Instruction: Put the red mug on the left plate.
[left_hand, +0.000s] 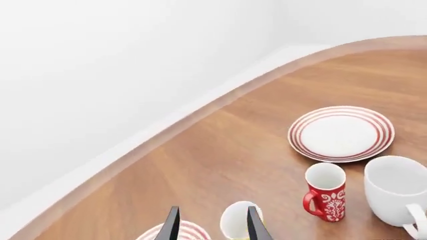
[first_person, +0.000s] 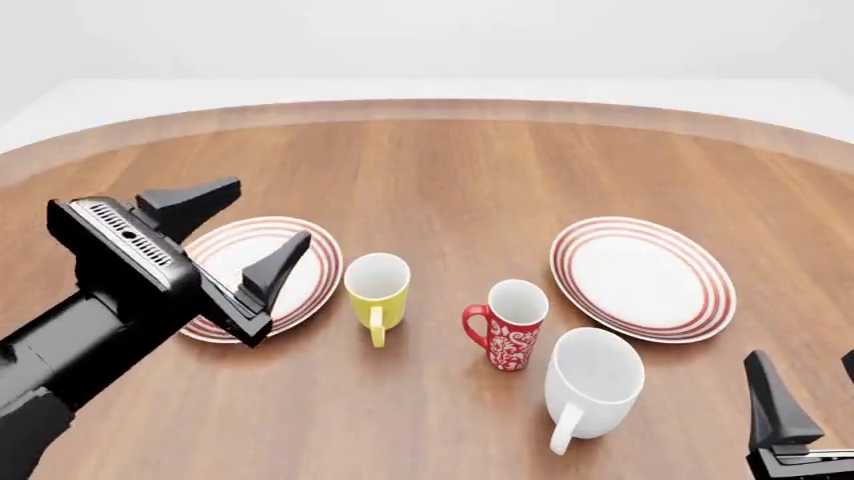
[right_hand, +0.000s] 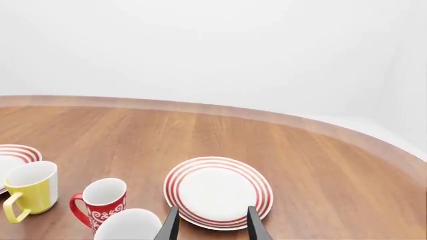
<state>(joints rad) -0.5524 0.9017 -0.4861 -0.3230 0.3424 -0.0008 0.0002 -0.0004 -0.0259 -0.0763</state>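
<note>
The red mug (first_person: 510, 332) stands upright on the desk (first_person: 454, 170) between the yellow mug (first_person: 376, 290) and the white mug (first_person: 591, 382), well apart from the left plate (first_person: 318, 285). The left gripper (first_person: 247, 222) hangs above that plate, jaws spread wide and empty. The right gripper (right_hand: 211, 225) is low near the desk's edge, jaws parted, gripping nothing.

We've got the left plate (first_person: 310, 290) far left on the surface (first_person: 454, 170), one mug (first_person: 378, 290) just right of it, the red mug (first_person: 511, 325) right of that, a bigger mug (first_person: 591, 380) nearer us, and another plate (first_person: 643, 278) behind-right.
</note>
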